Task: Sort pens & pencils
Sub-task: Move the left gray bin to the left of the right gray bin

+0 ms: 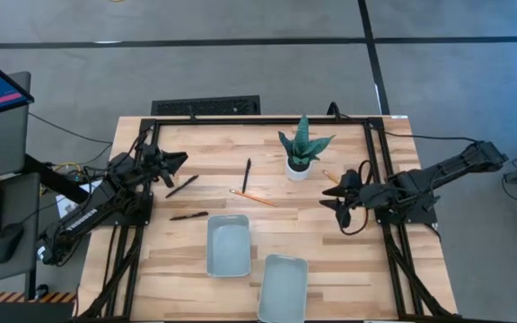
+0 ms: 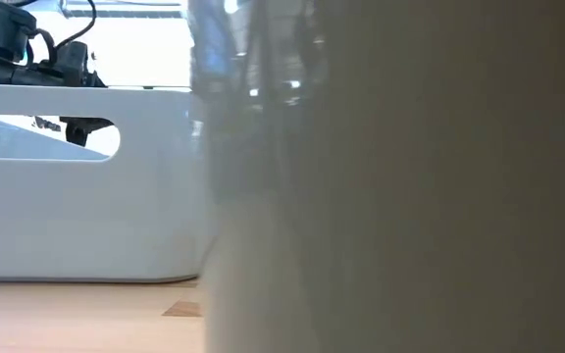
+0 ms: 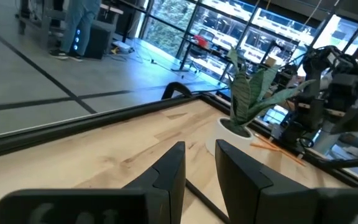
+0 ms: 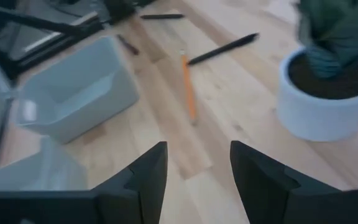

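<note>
a: where do we see the pens point(image 1: 181, 187)?
b: three lie on the table's point(image 1: 348, 269) left half: one just by the left gripper point(image 1: 176, 161), one nearer the front edge beside a tray point(image 1: 228, 246), one toward the middle close to the potted plant point(image 1: 301, 149).
a: and the pencils point(image 1: 253, 197)?
b: one lies mid-table between the plant and that tray; another point(image 1: 330, 177) shows near the right gripper point(image 1: 341, 194), past the plant.
a: the fingers?
b: the left pair stands slightly parted above the wood, holding nothing. the right pair stands spread, empty, over bare table beside the pot. a second tray point(image 1: 282, 287) sits at the front edge.
</note>
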`<state>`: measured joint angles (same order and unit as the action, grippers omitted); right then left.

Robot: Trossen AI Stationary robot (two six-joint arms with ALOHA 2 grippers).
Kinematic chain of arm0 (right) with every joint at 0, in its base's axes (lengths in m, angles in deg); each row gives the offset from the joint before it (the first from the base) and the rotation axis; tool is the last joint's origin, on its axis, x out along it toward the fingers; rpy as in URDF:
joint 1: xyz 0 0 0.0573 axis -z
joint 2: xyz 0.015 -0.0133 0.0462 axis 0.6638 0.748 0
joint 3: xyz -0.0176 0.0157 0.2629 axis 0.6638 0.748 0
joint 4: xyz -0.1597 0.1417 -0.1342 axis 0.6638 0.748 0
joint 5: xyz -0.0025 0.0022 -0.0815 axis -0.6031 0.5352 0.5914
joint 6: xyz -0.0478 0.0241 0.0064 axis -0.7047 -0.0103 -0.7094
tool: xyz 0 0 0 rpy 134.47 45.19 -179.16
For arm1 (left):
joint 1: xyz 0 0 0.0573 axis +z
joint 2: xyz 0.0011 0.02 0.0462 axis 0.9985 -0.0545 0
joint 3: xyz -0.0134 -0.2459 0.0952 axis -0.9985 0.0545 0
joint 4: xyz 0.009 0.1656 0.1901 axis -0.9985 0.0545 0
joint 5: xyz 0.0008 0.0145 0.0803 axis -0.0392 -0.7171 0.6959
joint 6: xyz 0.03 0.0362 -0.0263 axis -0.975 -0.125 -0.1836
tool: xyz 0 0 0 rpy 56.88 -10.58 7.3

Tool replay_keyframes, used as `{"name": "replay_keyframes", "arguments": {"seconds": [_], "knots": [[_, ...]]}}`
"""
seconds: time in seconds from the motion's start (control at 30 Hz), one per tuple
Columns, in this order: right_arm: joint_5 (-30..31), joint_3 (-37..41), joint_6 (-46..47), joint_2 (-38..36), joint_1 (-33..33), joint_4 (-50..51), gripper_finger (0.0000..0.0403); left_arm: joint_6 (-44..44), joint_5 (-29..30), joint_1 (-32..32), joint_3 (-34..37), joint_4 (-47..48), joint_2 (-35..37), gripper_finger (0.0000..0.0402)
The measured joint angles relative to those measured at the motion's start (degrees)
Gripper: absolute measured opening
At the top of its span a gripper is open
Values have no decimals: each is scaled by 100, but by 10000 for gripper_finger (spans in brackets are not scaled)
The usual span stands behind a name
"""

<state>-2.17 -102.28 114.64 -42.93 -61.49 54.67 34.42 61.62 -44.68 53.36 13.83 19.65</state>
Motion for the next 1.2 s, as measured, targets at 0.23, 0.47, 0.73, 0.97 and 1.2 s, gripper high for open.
{"name": "replay_keyframes", "arguments": {"seconds": [0.23,0.47,0.73,0.97,1.2], "knots": [[426,172,129,116,15,-12,199,103,-66,-2,-4,26,0,85],[424,172,108,125,15,-8,194,93,-115,-2,-4,35,0,142],[408,172,99,125,15,-9,196,697,-267,-2,-7,5,0,188],[417,172,92,125,15,-9,194,1381,-1136,0,2,-104,0,193],[607,169,90,126,65,-9,195,1434,-1558,-148,-368,-83,-2,193]]}}
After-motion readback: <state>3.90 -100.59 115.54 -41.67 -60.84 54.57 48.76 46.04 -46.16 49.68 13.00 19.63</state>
